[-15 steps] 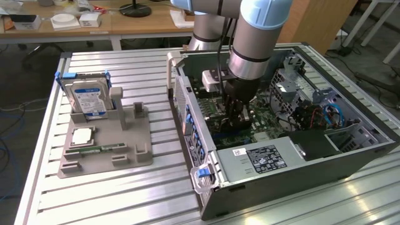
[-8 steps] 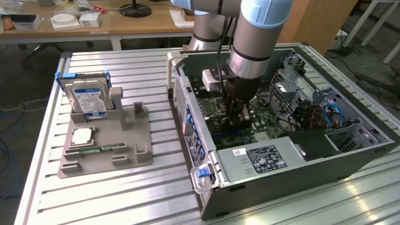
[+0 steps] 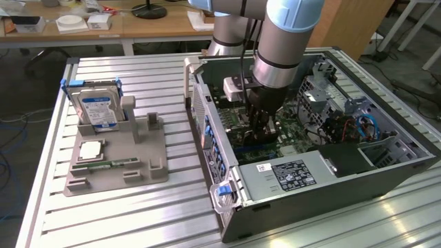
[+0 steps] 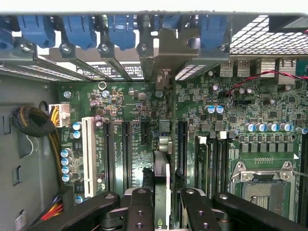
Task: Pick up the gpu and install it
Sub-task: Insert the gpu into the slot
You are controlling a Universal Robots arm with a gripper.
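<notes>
Inside case [image 3: 386, 170]: gpu [image 4: 162, 144] edge-down along slots.

exterior view: high, oblique, distant, over table [image 3: 124, 217] and open case [image 3: 386, 175]. wrist view: close, facing straight onto motherboard [image 4: 134, 103]; both views share the case interior.

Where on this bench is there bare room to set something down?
Bare slats lie in front of the grey holder and between it and the computer case. Inside the case it is crowded: the gripper holds the gpu over the motherboard slots.
</notes>
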